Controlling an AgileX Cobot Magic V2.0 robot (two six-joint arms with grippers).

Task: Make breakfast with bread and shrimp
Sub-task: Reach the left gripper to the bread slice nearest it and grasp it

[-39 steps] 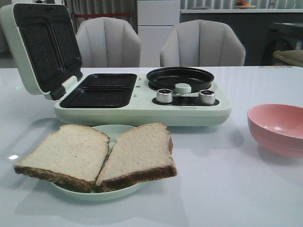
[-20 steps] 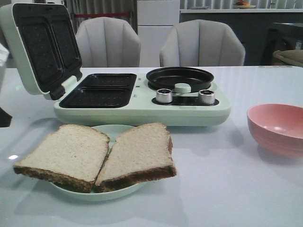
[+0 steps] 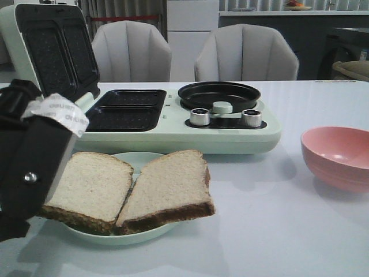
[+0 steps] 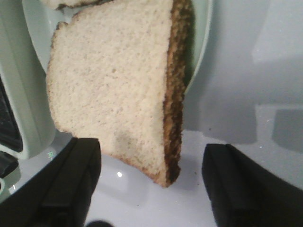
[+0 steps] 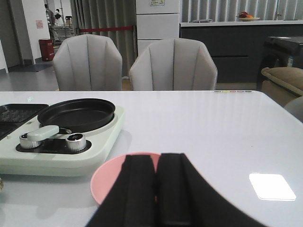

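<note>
Black left arm (image 3: 29,167) partly hides plated bread (image 3: 167,187)

The black left arm (image 3: 31,161) covers the near corner of the left tan bread slice (image 3: 92,187). Closed black right gripper fingers (image 5: 158,189) hide most of the pink round bowl (image 5: 106,177), so its contents cannot be told.

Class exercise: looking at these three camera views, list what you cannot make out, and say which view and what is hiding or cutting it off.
- Shrimp: none visible. In the right wrist view the shut right gripper covers most of the pink bowl; the front view cannot see its inside bottom.
- Left bread slice: its left edge is hidden by the left arm in the front view.
- Second slice: cut off by the edge in the left wrist view.
- Left gripper: the rear parts of its fingers are cut off by the edge.
</note>
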